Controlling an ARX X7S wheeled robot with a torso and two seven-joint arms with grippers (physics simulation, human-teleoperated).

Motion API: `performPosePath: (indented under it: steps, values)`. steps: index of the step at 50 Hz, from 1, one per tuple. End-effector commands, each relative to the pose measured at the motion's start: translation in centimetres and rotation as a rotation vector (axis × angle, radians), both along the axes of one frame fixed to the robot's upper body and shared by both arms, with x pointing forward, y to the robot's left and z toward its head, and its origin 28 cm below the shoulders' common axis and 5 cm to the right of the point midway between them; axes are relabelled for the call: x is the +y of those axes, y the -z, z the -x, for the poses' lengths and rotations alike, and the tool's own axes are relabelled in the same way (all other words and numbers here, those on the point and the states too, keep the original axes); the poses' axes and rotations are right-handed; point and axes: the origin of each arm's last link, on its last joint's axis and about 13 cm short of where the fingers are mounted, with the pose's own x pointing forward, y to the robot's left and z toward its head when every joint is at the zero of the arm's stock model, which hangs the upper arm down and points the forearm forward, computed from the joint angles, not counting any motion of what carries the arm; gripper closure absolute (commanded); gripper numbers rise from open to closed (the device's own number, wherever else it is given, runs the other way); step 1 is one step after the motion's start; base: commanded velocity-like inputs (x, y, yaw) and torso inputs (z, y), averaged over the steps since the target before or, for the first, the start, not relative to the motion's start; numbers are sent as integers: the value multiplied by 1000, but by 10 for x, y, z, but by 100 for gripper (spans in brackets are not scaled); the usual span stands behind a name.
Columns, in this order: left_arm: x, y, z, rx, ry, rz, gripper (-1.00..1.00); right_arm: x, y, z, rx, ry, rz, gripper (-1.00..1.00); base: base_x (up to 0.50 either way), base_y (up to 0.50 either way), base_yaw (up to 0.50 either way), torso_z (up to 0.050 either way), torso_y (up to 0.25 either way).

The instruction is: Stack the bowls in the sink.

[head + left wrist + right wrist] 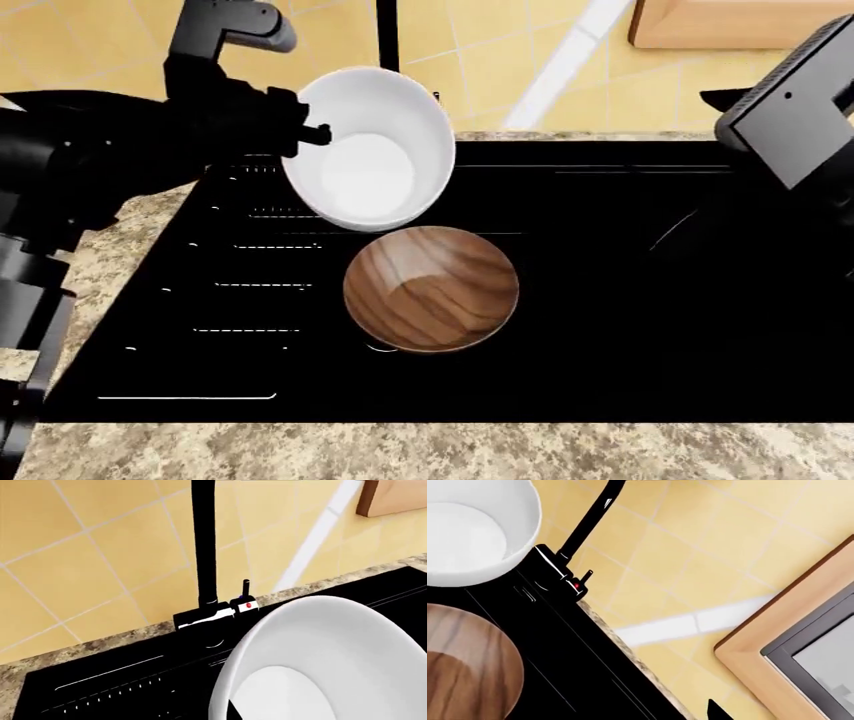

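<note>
**White bowl held over wood bowl**

Granite counter point(400, 450) edge lay nearest the head camera. Behind it, the wood-grain bowl point(431, 288) sat upright in the black sink point(641, 330). The left claw point(310, 132) gripped the white bowl point(370, 148) by its rim, tilted and raised near the faucet point(203, 545), probably for lowering into the wood one. The right claw's state could not be told; only its arm point(794, 105) showed
</note>
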Motion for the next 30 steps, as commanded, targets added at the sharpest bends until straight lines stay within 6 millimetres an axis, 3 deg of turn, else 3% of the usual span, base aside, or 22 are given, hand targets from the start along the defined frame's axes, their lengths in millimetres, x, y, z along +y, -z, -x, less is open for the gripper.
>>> performPosePath:
  steps: [1,15,30]
  values:
    - [-22,2,-16,81,-36,66,100,-5,-1,9,-5,25,-10,-100,0,0,0,0,0]
    - [-39,21,-37,140,-64,74,100,-8,-2,16,-6,42,-17,-100,0,0,0,0,1]
    - [-57,33,-37,193,-36,61,100,-11,3,15,4,52,-21,-100,0,0,0,1,1]
